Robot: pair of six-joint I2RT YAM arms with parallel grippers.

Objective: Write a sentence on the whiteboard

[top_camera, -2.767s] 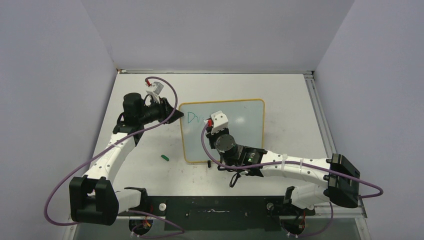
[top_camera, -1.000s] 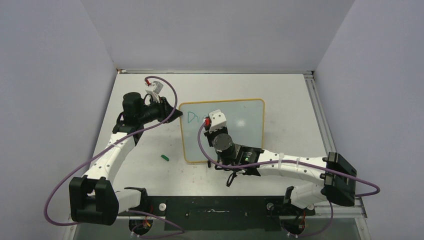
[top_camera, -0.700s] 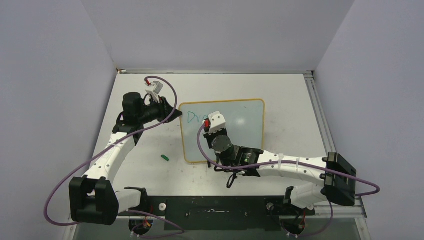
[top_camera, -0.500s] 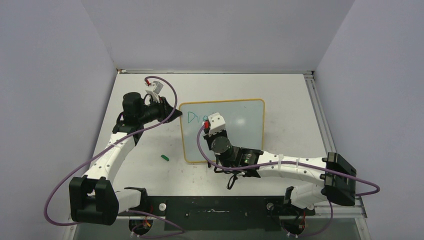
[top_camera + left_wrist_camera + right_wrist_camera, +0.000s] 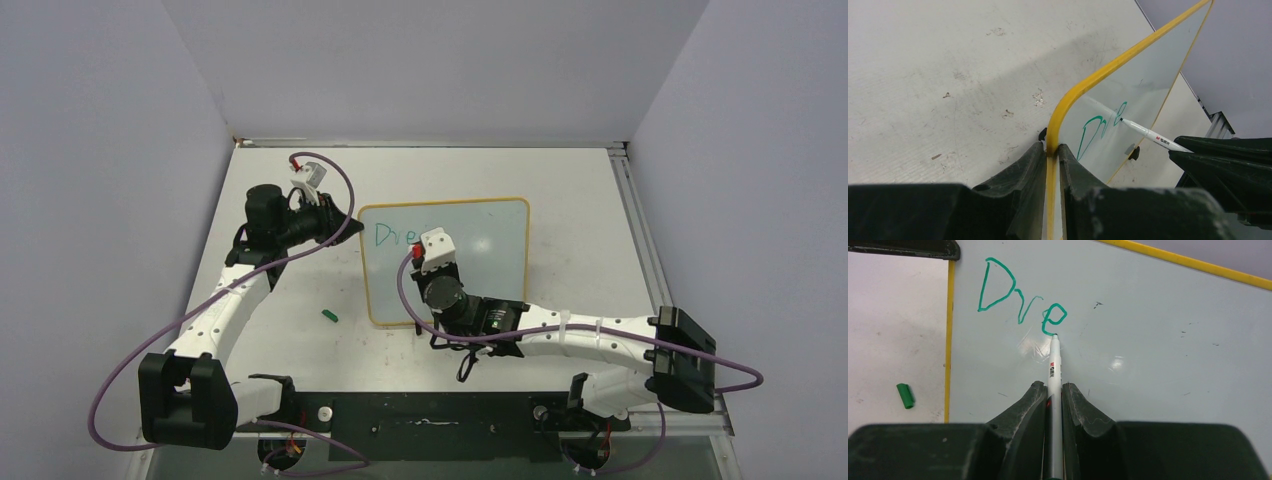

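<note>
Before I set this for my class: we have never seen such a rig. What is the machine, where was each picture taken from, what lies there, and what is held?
Two robot arms stand at a table. One picture looks down from above; the other two come from a camera on each wrist. The left gripper clamps the whiteboard by its yellow edge. The right gripper holds a pen, its tip at green letters, roughly Dre. A green cap lies beside the board.

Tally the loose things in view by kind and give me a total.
whiteboard: 1
marker: 1
green cap: 1
Total: 3
</note>
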